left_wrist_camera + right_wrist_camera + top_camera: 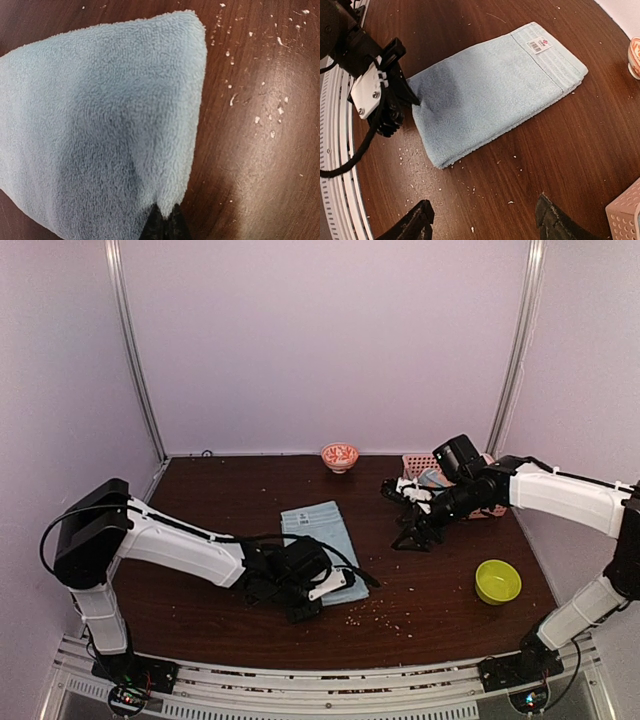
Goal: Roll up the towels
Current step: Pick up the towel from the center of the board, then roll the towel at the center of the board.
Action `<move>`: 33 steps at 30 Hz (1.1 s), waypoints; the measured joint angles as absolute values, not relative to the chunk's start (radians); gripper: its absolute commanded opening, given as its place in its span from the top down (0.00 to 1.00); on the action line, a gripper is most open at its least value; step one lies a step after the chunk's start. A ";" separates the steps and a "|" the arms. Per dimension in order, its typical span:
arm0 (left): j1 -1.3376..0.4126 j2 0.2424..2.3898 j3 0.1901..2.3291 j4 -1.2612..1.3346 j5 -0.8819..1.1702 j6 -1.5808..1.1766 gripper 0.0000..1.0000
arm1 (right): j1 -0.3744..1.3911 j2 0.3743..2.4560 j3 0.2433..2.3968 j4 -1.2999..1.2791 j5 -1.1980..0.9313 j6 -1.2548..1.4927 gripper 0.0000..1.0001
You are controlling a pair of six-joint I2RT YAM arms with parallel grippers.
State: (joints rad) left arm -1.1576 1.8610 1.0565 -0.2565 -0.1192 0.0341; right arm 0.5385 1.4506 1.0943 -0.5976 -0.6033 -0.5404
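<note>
The left claw (162,226) is pinching the six o'clock end of the towel (100,125), likely starting the roll; next, that end needs curling toward twelve. The right claw (485,224) is hovering wide, empty.

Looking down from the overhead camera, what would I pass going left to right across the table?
From the left: light-blue towel → right arm's fingers → lime-green bowl.
</note>
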 measured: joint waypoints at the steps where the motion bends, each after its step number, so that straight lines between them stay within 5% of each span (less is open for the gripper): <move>1: -1.158 1.863 1.060 -0.260 -0.120 0.035 1.00 | 0.539 1.449 1.095 -0.610 -0.607 -0.555 0.32; 7: -1.151 1.884 1.126 -0.344 -0.051 0.014 1.00 | 0.565 1.423 1.106 -0.733 -0.643 -0.667 0.40; 21: -0.992 1.962 1.237 -0.424 0.602 -0.183 1.00 | 0.682 1.349 1.130 -0.931 -0.628 -0.783 0.50; 33: -0.896 2.045 1.165 -0.314 0.861 -0.295 1.00 | 0.941 1.454 1.006 -0.657 -0.407 -0.675 0.50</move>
State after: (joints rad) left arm -0.8955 2.0449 1.1648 -0.3141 0.8612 -0.2947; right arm 0.9413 1.4540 1.0061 -0.6575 -0.4072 -0.6746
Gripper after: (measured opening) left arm 0.005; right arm 0.482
